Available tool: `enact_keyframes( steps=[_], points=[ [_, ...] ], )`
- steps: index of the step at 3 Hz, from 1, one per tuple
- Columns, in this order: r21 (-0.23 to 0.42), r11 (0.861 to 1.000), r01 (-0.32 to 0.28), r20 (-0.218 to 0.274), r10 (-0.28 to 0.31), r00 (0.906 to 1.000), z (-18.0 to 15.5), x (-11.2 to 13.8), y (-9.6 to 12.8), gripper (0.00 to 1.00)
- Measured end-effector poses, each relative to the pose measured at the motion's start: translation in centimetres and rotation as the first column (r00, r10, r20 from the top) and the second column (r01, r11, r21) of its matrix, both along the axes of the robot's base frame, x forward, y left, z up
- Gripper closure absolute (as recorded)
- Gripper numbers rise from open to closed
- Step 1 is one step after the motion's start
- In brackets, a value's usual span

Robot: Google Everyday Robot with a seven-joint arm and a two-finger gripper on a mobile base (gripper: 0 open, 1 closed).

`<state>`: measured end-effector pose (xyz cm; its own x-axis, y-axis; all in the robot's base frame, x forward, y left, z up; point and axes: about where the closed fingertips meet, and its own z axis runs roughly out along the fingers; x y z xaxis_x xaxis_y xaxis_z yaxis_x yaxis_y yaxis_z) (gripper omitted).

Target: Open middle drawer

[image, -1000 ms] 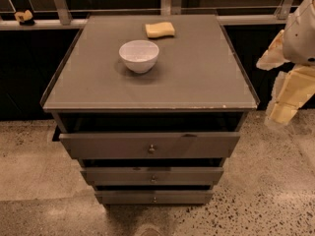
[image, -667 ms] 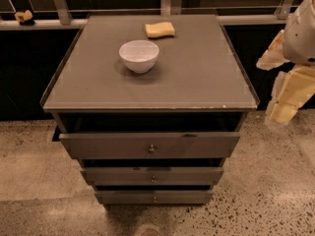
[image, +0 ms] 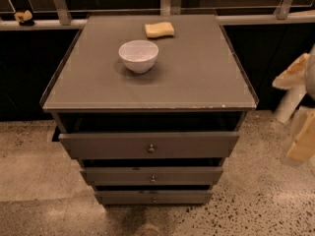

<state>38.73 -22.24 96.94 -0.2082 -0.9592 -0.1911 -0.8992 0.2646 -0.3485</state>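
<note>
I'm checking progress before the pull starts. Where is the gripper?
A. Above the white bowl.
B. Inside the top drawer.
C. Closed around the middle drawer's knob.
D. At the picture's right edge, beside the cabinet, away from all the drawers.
D: the gripper hangs at the right edge of the camera view, beside the cabinet, well apart from the middle drawer and its knob.

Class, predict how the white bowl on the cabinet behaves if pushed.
The white bowl looks rigid, probably breakable. Empty and narrow-footed on the smooth cabinet top, it would likely slide, perhaps tip. The claw hangs right of the cabinet.
</note>
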Motion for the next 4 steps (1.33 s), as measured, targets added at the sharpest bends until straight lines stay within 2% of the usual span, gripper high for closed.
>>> enact_keyframes(
  steps=[1, 2, 3, 4],
  points=[
    [-0.045, 0.999, 0.026, 0.091, -0.021, 0.9956, -2.0, -3.7, -1.6, 0.0],
    [-0.086, 0.995, 0.045, 0.1, -0.036, 0.9943, -7.6, -5.5, -3.7, 0.0],
    [-0.113, 0.992, 0.052, 0.018, -0.05, 0.9986, -15.5, -6.5, -5.7, 0.0],
    [-0.106, 0.994, 0.016, -0.081, -0.025, 0.9964, -22.3, -6.7, -6.6, 0.0]
  ],
)
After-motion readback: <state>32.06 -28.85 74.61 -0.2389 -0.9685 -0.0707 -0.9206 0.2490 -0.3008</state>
